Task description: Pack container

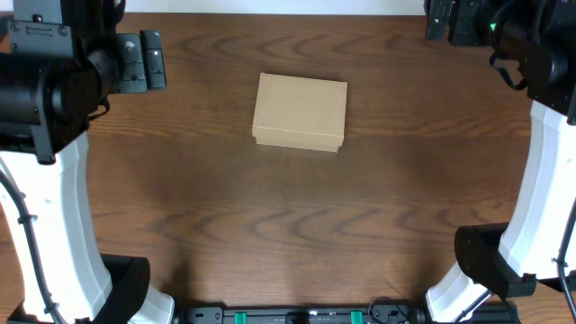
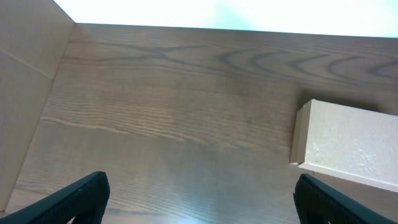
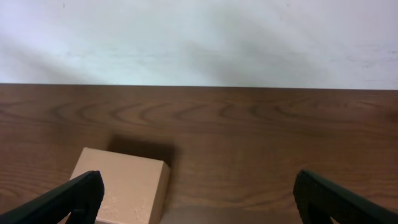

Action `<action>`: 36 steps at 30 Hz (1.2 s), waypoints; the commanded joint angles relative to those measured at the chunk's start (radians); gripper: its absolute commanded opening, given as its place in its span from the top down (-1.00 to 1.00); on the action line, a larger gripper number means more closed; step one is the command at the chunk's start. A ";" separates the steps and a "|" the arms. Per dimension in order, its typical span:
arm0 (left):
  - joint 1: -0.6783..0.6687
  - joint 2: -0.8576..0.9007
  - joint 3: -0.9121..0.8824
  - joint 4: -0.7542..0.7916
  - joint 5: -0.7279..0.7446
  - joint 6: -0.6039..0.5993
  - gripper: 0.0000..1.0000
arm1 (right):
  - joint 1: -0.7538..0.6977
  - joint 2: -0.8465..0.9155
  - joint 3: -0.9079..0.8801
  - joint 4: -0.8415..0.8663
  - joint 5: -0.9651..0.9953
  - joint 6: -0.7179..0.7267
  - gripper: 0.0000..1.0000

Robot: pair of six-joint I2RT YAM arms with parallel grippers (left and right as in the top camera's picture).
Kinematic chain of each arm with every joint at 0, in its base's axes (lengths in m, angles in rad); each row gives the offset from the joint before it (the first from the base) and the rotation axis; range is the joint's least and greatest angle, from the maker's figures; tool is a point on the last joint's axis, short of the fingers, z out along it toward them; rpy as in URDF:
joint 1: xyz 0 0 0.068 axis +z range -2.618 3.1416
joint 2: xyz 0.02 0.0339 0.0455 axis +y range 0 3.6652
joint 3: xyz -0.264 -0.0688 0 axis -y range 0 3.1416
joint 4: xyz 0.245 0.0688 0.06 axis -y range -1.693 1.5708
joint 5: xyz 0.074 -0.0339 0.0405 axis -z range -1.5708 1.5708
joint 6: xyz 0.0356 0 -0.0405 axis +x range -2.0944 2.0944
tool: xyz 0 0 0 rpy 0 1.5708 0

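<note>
The container (image 1: 300, 112) is a small brown cardboard box with its lid down, lying on the wooden table (image 1: 297, 225) a little behind the middle. My left gripper (image 1: 144, 61) hovers at the back left, well to the left of the box. In the left wrist view the left gripper (image 2: 202, 202) is open over bare wood, and the container (image 2: 354, 146) lies off to the right. My right gripper (image 1: 443, 18) sits at the back right edge. In its own view the right gripper (image 3: 199, 199) is open and empty, with the container (image 3: 121, 186) by its left finger.
A tan panel (image 2: 25, 93) rises along the left side of the left wrist view. A white wall (image 3: 199, 37) stands behind the table's far edge. Both arm bases (image 1: 117, 288) (image 1: 486, 270) stand at the near corners.
</note>
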 commanded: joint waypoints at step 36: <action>0.004 0.002 -0.005 -0.003 -0.018 0.004 -0.91 | -0.011 -0.748 -1.101 0.659 0.040 -0.006 -0.99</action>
